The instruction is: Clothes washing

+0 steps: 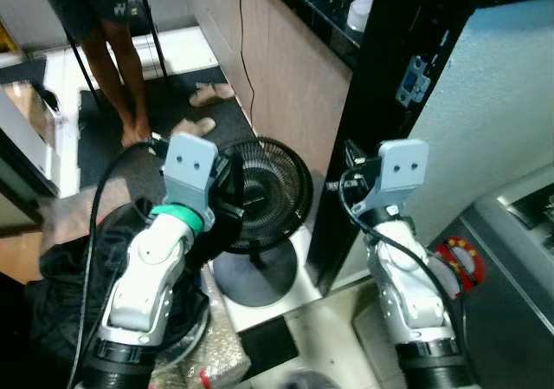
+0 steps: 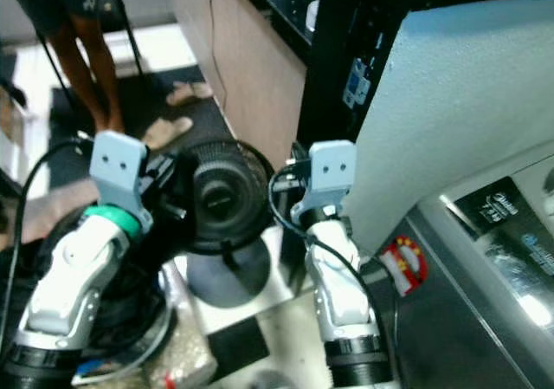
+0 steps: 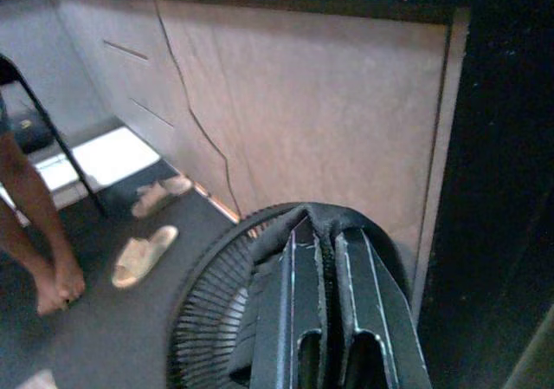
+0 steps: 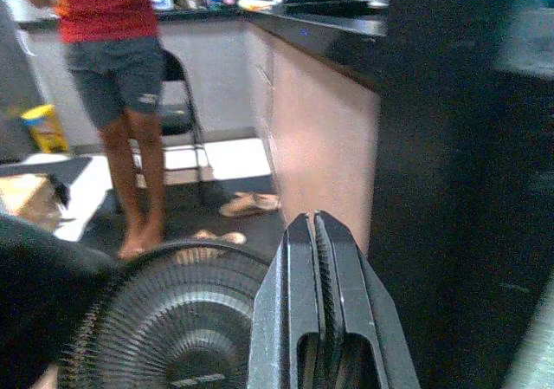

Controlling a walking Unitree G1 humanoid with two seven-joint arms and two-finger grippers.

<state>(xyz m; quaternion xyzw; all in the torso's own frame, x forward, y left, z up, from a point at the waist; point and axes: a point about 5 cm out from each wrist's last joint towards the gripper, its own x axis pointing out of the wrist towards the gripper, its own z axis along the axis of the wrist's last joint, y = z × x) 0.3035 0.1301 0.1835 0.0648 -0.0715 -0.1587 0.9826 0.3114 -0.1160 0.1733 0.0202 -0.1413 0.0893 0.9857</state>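
A heap of dark clothes lies low on my left, under my left arm. My left gripper is raised in front of a black floor fan, and its fingers are shut on a fold of dark cloth that drapes over their tips. On my right stands the grey washing machine, with a pale grey panel rising above it. My right gripper is held up beside the black cabinet edge, shut with nothing between its fingers.
The fan's round base stands on the floor straight ahead. A person's legs and a black chair are further back, with slippers on a dark mat. Wooden cabinets line the right side.
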